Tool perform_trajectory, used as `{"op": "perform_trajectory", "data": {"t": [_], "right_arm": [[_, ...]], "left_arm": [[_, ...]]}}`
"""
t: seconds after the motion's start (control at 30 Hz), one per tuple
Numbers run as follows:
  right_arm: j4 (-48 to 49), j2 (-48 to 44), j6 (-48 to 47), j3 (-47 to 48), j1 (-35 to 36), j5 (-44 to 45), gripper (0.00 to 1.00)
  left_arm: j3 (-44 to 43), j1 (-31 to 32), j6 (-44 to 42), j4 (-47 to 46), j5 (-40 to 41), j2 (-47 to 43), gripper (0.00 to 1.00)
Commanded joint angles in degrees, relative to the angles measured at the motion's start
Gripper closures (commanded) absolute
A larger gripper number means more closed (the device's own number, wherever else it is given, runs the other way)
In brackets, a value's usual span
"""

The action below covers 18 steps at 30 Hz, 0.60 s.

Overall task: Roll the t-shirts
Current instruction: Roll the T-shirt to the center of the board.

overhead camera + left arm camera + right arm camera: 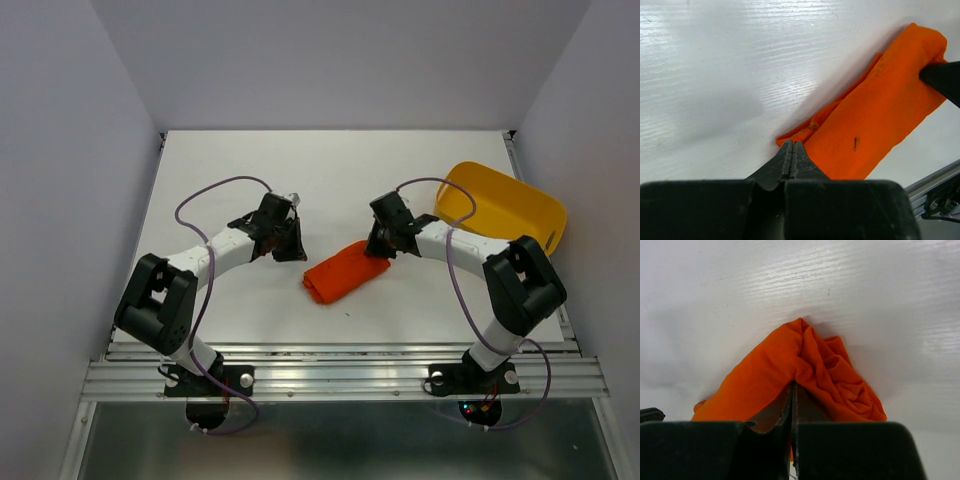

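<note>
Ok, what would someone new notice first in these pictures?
The bright orange t-shirt, bundled into a rough roll at the centre of the table. Both grippers are shut: the right gripper at its end, the left gripper just beside it. A yellow tub sits at the far right.

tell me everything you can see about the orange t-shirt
The t-shirt is plain bright orange-red, thin soft fabric, no print visible. It lies bundled into a short loose roll, diagonal on the white table between the arms. Its top looks smooth; the end by the right gripper shows crumpled folds. That gripper's jaws are shut, seemingly resting on fabric. The left gripper, jaws shut, has its tips at the opposite end; contact there is unclear.
</note>
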<state>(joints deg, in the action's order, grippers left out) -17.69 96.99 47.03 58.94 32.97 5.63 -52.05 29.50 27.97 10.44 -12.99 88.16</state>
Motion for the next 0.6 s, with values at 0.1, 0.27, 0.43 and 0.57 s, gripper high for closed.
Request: {"op": "perform_trajectory", "data": {"t": [0.1, 0.27, 0.43, 0.57], "right_arm": [[-9.7, -7.8, -3.2, 3.6, 0.7, 9.9, 0.9], [-14.1, -7.4, -8.0, 9.7, -1.9, 15.2, 0.88], [-16.5, -7.8, -11.7, 15.4, -6.4, 18.2, 0.88], [-17.2, -8.6, -13.8, 19.5, -12.7, 19.2, 0.46]], "left_arm": [[-4.4, -0.1, -1.2, 2.8, 3.1, -4.2, 1.0], [-3.8, -0.4, -1.2, 4.1, 4.1, -6.2, 1.0], [-2.1, -0.6, -0.5, 4.1, 3.9, -8.7, 1.0], [-0.9, -0.7, -0.1, 4.2, 3.9, -10.4, 1.0]]}}
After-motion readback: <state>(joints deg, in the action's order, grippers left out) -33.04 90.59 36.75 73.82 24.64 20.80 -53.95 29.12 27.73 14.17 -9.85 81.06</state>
